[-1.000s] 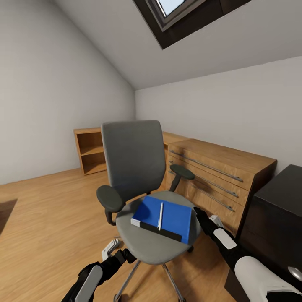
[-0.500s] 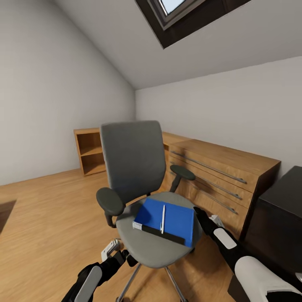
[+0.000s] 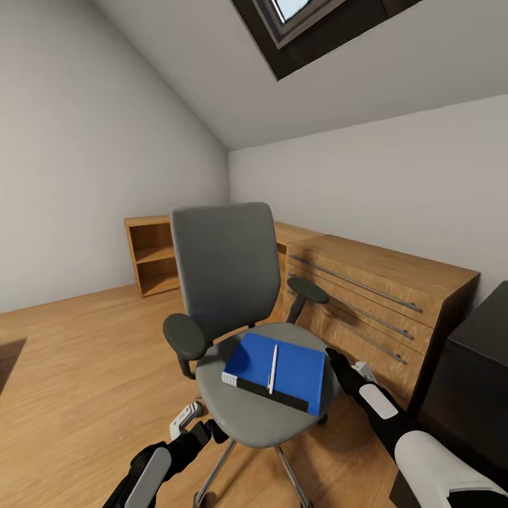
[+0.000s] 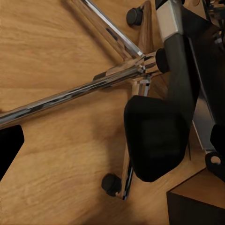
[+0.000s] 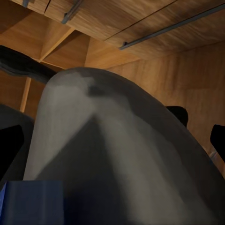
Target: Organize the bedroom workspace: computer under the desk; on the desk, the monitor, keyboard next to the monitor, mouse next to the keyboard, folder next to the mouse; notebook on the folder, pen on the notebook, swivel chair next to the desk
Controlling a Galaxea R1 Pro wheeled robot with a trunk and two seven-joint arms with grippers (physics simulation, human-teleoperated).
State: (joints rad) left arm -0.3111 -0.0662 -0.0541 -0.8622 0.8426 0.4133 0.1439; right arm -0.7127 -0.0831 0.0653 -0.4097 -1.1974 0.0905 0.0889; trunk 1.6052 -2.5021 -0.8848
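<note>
- Landmark: a grey swivel chair (image 3: pixel 233 310) stands on the wooden floor (image 3: pixel 77 353), its backrest upright and its seat facing the camera in the head view.
- Open wooden shelf unit (image 3: pixel 152 254): against the far wall, left of the chair's backrest and well behind it.
- Left gripper (image 3: pixel 185 421): low beside the chair's seat on its left, below the left armrest (image 3: pixel 185 335); it is seen end-on, and whether its fingers are spread or pressed together cannot be told.
- In the left wrist view, the chair's chrome star base (image 4: pixel 117 75) with black casters (image 4: pixel 111 183) lies on the floor, and a dark pad (image 4: pixel 157 136) hangs above it.
- Blue folder (image 3: pixel 279 363): flat on the chair seat, toward the seat's right side.
- Dark strip with a white end: along the blue cover's near edge; whether it is part of the folder or a separate item, and the exact layering, cannot be told.
- White pen (image 3: pixel 272 367): lying on top of the blue cover, pointing roughly from the seat's front toward the backrest.
- Right gripper (image 3: pixel 337 367): just beside the seat's right edge, near the folder's right side; its finger spacing cannot be told.
- In the right wrist view, the grey seat edge (image 5: pixel 117 154) looms close, with a blue corner (image 5: pixel 30 201) at one margin.
- Wooden drawer chest (image 3: pixel 367 296): right of the chair, with long metal handles.
- Dark cabinet (image 3: pixel 473 381): right of the chest, nearest the camera.
</note>
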